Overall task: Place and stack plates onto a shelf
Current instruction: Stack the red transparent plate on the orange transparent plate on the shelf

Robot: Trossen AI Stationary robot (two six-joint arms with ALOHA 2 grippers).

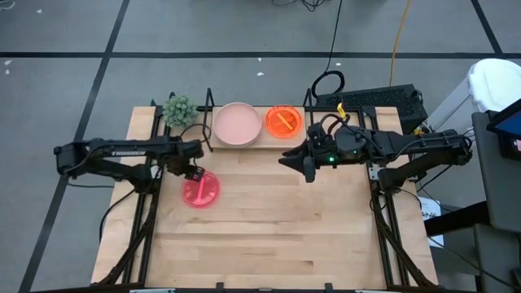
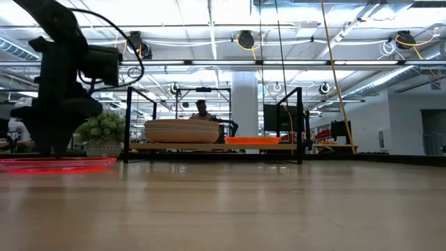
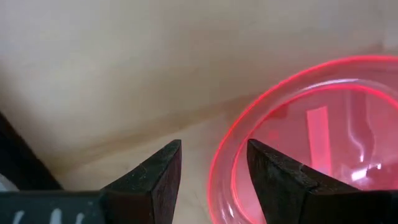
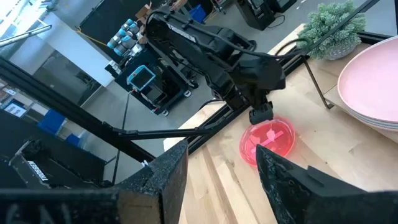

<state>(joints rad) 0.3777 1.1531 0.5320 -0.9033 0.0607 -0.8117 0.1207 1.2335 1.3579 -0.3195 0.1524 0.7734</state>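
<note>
With the left gripper (image 3: pixel 211 180) parted astride the rim of the neon pink plate (image 1: pixel 200 190) lying directly beneath it, a shallow bite could let that slick edge slip free on lifting

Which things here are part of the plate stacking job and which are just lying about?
Job: translucent neon pink plate on the table; stack of pale pink plates; translucent orange plate; wood-and-wire shelf; left claw.
Lying about: small green potted plant; black keyboard.
</note>
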